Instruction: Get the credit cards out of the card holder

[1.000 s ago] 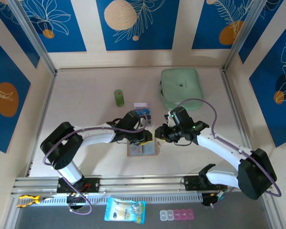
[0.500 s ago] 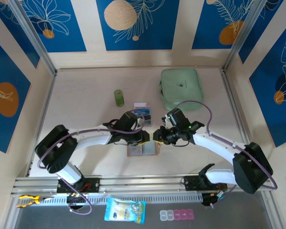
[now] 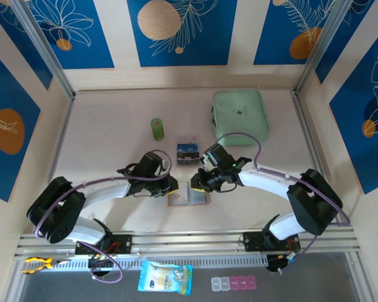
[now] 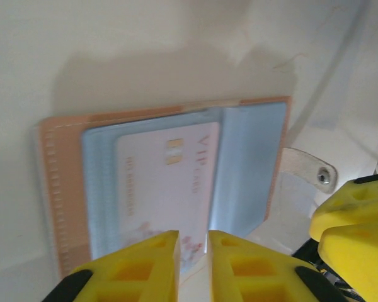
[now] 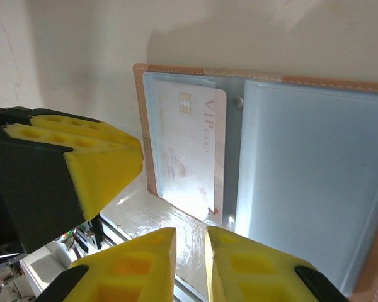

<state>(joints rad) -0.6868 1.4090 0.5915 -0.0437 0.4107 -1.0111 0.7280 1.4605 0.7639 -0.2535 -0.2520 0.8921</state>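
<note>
The card holder [image 3: 199, 199] lies open and flat on the table, tan outside with grey pockets [image 5: 302, 176]. A pale pinkish credit card [image 4: 164, 182] [image 5: 189, 145] sits in its left pocket, one end sticking out. My left gripper [image 3: 171, 187] [image 4: 193, 242] hangs over that end with its jaws a narrow slit apart. The card's edge shows in the slit, and whether it is pinched is unclear. My right gripper [image 3: 197, 184] [image 5: 190, 242] hovers just off the card's corner, narrowly open with nothing between its fingers. More credit cards [image 3: 188, 151], dark blue, lie on the table behind the holder.
A mint-green zip pouch [image 3: 239, 116] lies at the back right and a small green cylinder [image 3: 157, 129] stands at the back centre. The holder's snap tab [image 4: 309, 170] sticks out beside the right gripper's yellow finger [image 4: 353, 220]. A metal rail [image 3: 189, 242] runs along the near edge.
Both grippers have shifted left, the left one onto the holder's left half, and the left arm has drawn back. Both pairs of jaws have narrowed.
</note>
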